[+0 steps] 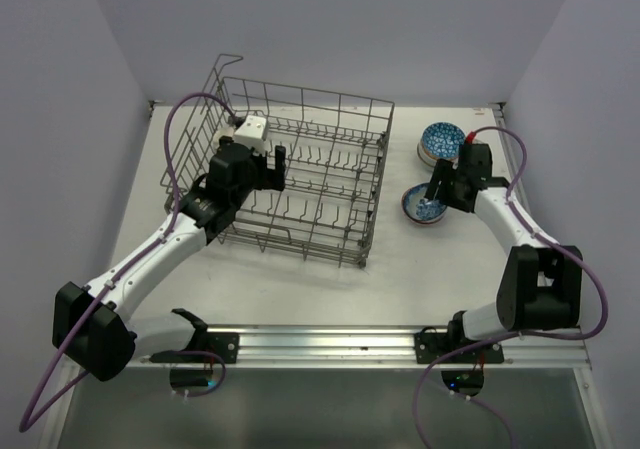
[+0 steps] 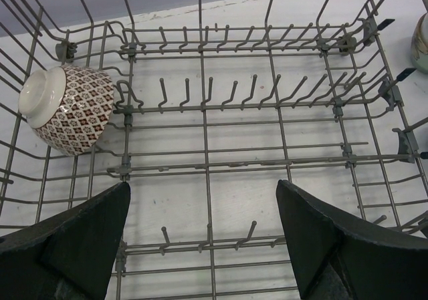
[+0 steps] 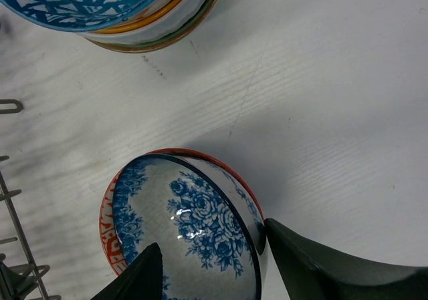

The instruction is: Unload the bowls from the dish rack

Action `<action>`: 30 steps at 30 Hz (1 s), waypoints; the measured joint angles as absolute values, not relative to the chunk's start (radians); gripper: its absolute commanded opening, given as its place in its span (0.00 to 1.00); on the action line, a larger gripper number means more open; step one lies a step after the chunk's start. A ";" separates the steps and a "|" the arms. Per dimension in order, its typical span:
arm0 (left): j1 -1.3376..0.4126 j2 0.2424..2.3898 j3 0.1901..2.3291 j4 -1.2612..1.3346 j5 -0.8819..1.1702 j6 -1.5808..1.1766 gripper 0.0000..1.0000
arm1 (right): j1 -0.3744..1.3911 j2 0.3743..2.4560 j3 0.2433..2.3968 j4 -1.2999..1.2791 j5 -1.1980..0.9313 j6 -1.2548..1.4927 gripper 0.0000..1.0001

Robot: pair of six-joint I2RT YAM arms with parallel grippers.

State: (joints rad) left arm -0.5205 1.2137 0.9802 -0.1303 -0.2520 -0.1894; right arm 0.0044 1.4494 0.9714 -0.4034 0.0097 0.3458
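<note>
From above, the rack (image 1: 320, 184) sits on the left half of the bench (image 1: 440, 279). The left claw (image 1: 278, 169) reaches in over its left side. A pale bowl (image 1: 250, 129) lies in the far left corner, just beyond the claw and apart from it. To the right of the rack, the right claw (image 1: 435, 194) hangs over a floral bowl (image 1: 420, 209) on the bench. A stack (image 1: 441, 141) of bowls with a blue one on top stands just behind it.

In the left wrist view the left claw (image 2: 204, 240) is spread wide and holds nothing, with bare wire floor between its fingers (image 2: 73, 240). The bowl (image 2: 67, 109) shows a brown lattice pattern here. It lies tipped on its side in the far left corner, white foot pointing left, leaning on the tines. It is ahead of the left finger and well outside the gap.

In the right wrist view the right claw (image 3: 207, 273) is spread. One finger (image 3: 134, 280) is over the floral bowl's (image 3: 194, 226) inside, and the other (image 3: 334, 266) is outside at its rim. The wall lies between the fingers and is not pinched. The floral bowl sits nested and tilted in a red bowl (image 3: 105, 226). The stack (image 3: 114, 13) is at the top edge, apart from both, and rack wires show at the left edge
</note>
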 measured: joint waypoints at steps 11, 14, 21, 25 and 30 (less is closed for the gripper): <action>-0.521 1.216 0.986 -0.139 -0.239 -0.189 0.94 | 0.006 1.421 0.976 -0.464 0.081 0.329 0.31; -0.521 1.219 0.991 -0.139 -0.238 -0.189 0.94 | 0.005 1.397 0.974 -0.464 0.103 0.328 0.17; -0.521 1.225 0.991 -0.141 -0.234 -0.189 0.94 | 0.004 1.386 0.934 -0.447 0.120 0.340 0.01; -0.521 1.232 0.991 -0.144 -0.231 -0.189 0.94 | 0.004 1.386 0.918 -0.429 0.117 0.351 0.00; -0.521 1.236 0.991 -0.144 -0.227 -0.189 0.94 | 0.004 1.386 0.903 -0.409 0.118 0.357 0.00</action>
